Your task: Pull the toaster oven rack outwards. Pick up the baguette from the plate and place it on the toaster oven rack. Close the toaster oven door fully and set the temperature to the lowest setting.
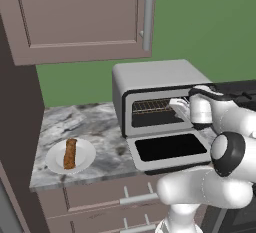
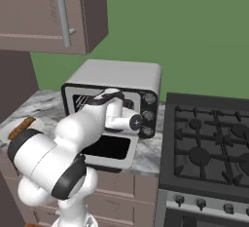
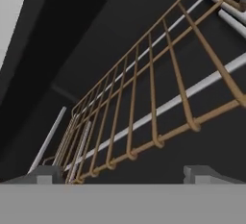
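Observation:
The silver toaster oven [image 1: 155, 74] stands on the counter with its door [image 1: 170, 148] folded down flat. The wire rack [image 1: 149, 106] lies inside the cavity. My gripper [image 1: 179, 104] reaches into the right part of the opening at rack height. In the hand view its open fingertips [image 3: 45, 174] are short of the rack's [image 3: 192, 123] front bar, with nothing between them. The brown baguette [image 1: 70, 153] lies on the white plate [image 1: 88, 157] to the oven's left. From the right base view, the arm covers much of the oven [image 2: 121, 75] front and the open door [image 2: 109, 148].
Three knobs [image 2: 148, 116] run down the oven's right strip. A black gas stove [image 2: 209, 138] adjoins the counter on the right. A wall cabinet [image 1: 80, 12] hangs above the counter. Drawers sit below the marble counter [image 1: 95, 122].

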Controlling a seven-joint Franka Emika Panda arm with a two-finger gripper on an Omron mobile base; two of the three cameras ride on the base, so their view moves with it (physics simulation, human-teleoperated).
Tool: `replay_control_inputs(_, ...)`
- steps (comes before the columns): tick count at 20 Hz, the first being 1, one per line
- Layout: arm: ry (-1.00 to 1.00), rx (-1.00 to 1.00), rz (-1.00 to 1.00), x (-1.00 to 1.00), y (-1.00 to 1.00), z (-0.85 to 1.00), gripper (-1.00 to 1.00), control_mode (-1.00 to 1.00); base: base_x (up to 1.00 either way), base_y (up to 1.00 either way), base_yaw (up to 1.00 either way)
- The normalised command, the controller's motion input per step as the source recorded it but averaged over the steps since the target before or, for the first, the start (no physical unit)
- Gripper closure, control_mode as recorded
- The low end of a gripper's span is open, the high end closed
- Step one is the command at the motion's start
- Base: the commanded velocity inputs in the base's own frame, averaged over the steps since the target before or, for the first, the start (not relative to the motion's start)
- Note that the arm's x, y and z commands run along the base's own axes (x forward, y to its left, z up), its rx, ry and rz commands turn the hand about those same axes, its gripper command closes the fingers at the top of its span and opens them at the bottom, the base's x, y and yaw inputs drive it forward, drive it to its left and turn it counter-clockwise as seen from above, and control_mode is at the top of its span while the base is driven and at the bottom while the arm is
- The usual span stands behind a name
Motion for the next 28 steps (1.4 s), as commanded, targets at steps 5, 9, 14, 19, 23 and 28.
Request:
replay_control_inputs(5,0.0,0.0,0.0,0.33,0.0,-0.16,-1.0,-1.0,0.0,0.0,0.0)
replay_control_inputs(9,0.0,0.0,0.0,0.28,0.0,-0.11,-1.0,-1.0,0.0,0.0,0.0)
replay_control_inputs(14,0.0,0.0,0.0,0.28,0.0,-0.12,-1.0,-1.0,0.0,0.0,0.0)
replay_control_inputs(19,0.0,0.0,0.0,0.27,0.0,-0.19,1.0,-1.0,0.0,0.0,0.0)
replay_control_inputs(23,0.0,0.0,0.0,0.14,0.0,-0.11,1.0,-1.0,0.0,0.0,0.0)
replay_control_inputs(28,0.06,0.0,0.0,-0.02,-0.02,-0.05,1.0,-1.0,0.0,0.0,0.0)
